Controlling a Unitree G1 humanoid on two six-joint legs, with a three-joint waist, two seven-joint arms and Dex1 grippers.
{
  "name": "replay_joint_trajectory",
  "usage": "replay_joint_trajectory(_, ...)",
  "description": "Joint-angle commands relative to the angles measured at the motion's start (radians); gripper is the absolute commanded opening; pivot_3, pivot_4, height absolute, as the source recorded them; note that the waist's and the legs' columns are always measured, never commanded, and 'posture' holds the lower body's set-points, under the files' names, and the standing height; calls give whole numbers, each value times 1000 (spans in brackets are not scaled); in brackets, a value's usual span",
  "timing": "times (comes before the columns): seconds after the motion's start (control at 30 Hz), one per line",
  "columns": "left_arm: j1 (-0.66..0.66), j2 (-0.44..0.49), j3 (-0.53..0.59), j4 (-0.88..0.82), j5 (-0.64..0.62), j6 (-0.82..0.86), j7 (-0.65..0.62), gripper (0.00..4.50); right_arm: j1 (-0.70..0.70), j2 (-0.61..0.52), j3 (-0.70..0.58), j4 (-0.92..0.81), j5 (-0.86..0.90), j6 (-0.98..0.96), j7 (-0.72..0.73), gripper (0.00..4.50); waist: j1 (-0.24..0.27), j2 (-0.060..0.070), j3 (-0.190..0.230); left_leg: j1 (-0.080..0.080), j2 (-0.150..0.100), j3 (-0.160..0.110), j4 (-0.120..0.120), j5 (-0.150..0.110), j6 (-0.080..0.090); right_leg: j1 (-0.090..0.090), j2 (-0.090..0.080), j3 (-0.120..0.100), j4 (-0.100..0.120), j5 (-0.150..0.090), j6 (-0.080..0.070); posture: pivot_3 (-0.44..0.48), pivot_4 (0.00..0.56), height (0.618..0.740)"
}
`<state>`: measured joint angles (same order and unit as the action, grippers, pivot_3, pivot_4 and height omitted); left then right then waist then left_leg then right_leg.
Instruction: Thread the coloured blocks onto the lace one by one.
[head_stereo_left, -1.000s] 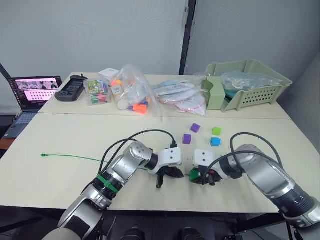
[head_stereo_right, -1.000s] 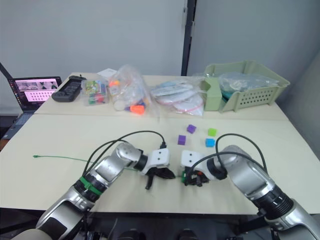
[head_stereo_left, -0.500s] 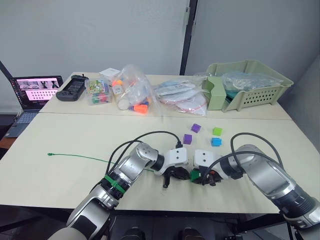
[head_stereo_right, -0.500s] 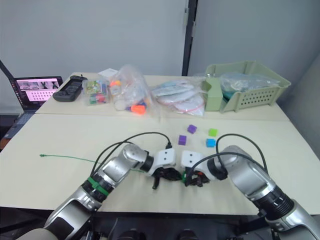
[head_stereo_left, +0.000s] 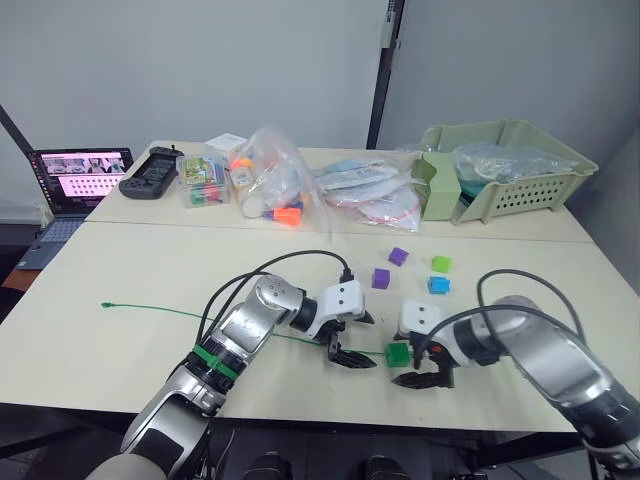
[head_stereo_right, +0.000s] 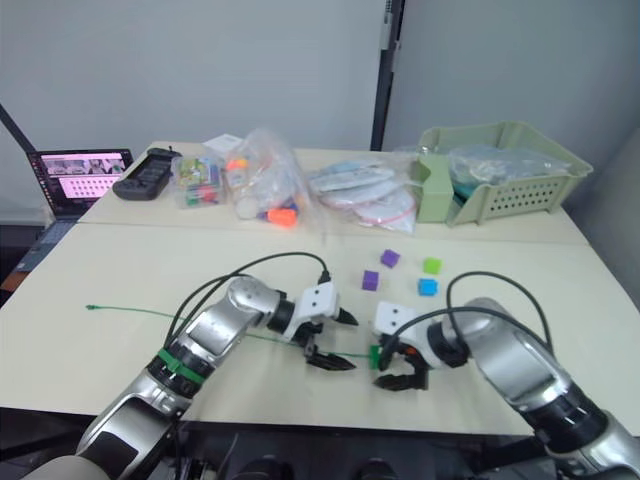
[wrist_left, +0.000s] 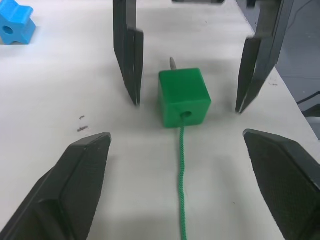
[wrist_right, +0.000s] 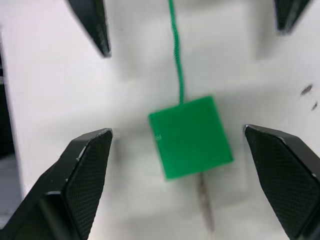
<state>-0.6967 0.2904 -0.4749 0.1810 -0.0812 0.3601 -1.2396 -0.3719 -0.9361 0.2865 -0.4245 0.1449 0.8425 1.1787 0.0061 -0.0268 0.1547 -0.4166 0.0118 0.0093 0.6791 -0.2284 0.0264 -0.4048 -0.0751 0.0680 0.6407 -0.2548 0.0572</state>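
Observation:
A dark green block (wrist_left: 184, 97) rests on the table with the lace (wrist_left: 181, 175) running through its hole; the pale tip (wrist_left: 172, 62) sticks out of its far side. My left gripper (head_stereo_left: 352, 340) is open just left of the block, and its fingers (wrist_left: 75, 185) straddle the lace without touching it. Just right of the block my right gripper (head_stereo_left: 428, 366) is also open, its fingers (wrist_right: 85, 175) on either side of the block (wrist_right: 191, 136). The lace (head_stereo_left: 160, 312) trails away to the left. Two purple blocks (head_stereo_left: 399, 256) (head_stereo_left: 380, 278), a lime one (head_stereo_left: 441, 264) and a blue one (head_stereo_left: 436, 285) lie loose behind.
At the back of the table stand a pale green basket (head_stereo_left: 500, 165), clear plastic bags (head_stereo_left: 270, 180) with orange pieces, a small box of coloured items (head_stereo_left: 200, 180) and a black device (head_stereo_left: 150, 170). A laptop (head_stereo_left: 75, 175) sits at the far left.
Both grippers have opened. The right one has let go of the dark green block, the left one of the lace. The block now sits on the table, threaded on the lace.

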Motion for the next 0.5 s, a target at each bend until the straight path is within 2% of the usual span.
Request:
replay_joint_trajectory(0.03,1,-33,-10,-36,-2,-20,28,4462,45,-51,-96,-83,50,35,-14,4500,1,0,0,0,0,0,0,0,0,0,0,0,0,0,0,0,150,734)
replay_joint_trajectory(0.2,6,-75,-15,-17,5,-4,79,4462,153,-101,-185,-121,72,50,-68,4500,3,0,0,0,0,1,0,0,0,0,1,0,0,0,0,0,150,734)
replay_joint_trajectory(0.5,16,-130,-45,15,36,11,160,4462,172,-129,-219,-108,89,20,-119,4500,-2,0,0,0,0,1,0,0,0,0,1,0,0,0,0,0,150,734)
